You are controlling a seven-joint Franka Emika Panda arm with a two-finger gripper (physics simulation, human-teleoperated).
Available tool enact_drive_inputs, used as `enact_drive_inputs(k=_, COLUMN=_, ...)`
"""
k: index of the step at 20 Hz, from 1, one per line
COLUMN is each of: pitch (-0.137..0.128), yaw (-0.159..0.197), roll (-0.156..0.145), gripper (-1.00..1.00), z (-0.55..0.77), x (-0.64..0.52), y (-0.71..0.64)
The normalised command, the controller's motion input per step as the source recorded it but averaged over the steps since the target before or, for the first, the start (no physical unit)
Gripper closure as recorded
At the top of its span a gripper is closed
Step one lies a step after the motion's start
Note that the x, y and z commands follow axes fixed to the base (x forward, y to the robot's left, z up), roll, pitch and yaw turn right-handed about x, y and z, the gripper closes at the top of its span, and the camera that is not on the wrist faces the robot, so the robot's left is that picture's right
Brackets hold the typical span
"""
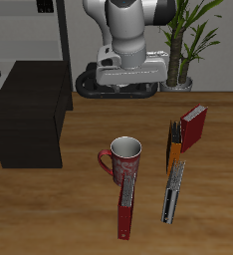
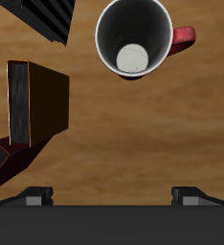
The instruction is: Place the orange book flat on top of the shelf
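Observation:
The orange book (image 1: 173, 145) stands upright on its edge on the table, thin, with dark page edges, just in front of the thicker red book (image 1: 194, 127). In the wrist view I see the orange book from above (image 2: 19, 103). The shelf (image 1: 29, 112) is a low matte-black box at the table's side, with nothing on its flat top. My gripper (image 2: 112, 196) is open and empty, high above the table near the mug and apart from the book. Its hand (image 1: 128, 72) shows below the arm.
A red mug (image 1: 125, 154) stands mid-table and shows from above in the wrist view (image 2: 133, 38). A slim dark-red book (image 1: 126, 204) and a dark striped book (image 1: 171, 194) stand upright near the front edge. A plant (image 1: 183, 45) and a tall dark rack (image 1: 29, 30) stand at the back.

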Motion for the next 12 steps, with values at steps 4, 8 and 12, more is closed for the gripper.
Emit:
enact_drive_inputs(k=4, pitch=-0.017, yaw=0.016, roll=0.017, gripper=-1.0, z=-0.02, x=0.02, y=0.38)
enact_drive_inputs(k=8, pitch=-0.037, yaw=-0.009, roll=0.014, gripper=-1.0, z=-0.01, x=0.07, y=0.55)
enact_drive_inputs(k=12, pitch=0.006, yaw=0.008, roll=0.001, gripper=-1.0, z=-0.04, x=0.1, y=0.34)
